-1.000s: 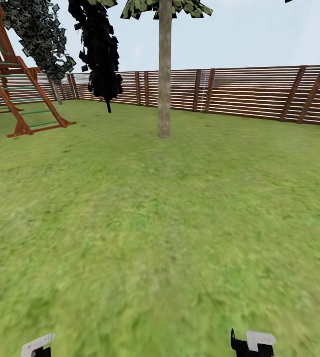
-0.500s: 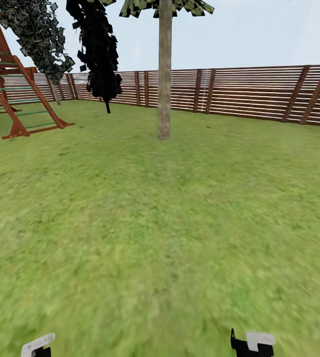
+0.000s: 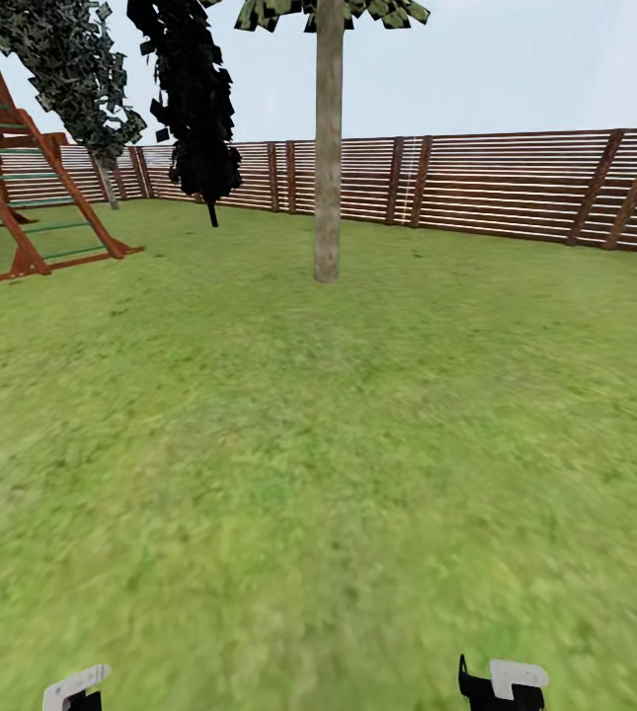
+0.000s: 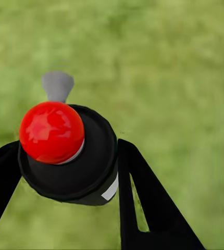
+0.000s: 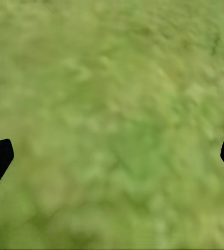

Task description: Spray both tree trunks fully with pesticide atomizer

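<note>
Head view faces forward over the lawn (image 3: 318,444); both wrist views look closely down at it.

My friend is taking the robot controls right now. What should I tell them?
Left gripper: shut on the pesticide atomizer, the black bottle with a red top, held between its two fingers over the grass.
Right gripper: open, holding nothing, lawn below it.
One tree trunk stands straight ahead across the lawn, in front of the wooden fence. A red climbing frame is off to the left.
Done: atomizer picked up.
Left: get close to this trunk and spray it, then find and spray the second tree. Whether any spray is on the trunk cannot be told from here.
</note>
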{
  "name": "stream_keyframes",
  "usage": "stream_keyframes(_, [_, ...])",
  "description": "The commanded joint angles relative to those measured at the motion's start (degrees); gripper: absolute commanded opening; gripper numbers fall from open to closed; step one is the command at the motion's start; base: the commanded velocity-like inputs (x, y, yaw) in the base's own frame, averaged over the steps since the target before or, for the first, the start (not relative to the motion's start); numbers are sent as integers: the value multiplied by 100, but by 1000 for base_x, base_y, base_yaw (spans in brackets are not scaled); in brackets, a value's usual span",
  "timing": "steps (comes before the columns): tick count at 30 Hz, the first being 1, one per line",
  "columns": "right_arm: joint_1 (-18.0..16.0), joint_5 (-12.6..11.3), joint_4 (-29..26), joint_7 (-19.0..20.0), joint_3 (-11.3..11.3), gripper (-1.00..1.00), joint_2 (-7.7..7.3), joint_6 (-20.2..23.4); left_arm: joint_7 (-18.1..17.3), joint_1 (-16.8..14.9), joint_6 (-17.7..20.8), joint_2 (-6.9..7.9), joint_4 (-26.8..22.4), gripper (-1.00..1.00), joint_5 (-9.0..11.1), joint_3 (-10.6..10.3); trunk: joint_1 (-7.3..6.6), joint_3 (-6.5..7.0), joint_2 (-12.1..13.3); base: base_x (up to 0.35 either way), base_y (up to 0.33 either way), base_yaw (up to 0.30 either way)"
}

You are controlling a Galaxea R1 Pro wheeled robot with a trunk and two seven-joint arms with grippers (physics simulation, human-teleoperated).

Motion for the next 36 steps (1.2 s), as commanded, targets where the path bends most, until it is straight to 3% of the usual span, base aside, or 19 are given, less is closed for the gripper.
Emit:
stream_keyframes(1, [-5, 61, 8, -29, -29, 100, 2, -14, -23, -5, -21, 0, 7, -100, -57, 49, 3, -5, -2, 340, 0, 0])
stream_keyframes(36, [-5, 61, 8, -28, -29, 100, 3, -14, -23, -5, -21, 0, 6, -100, -57, 52, 3, -5, -2, 340, 0, 0])
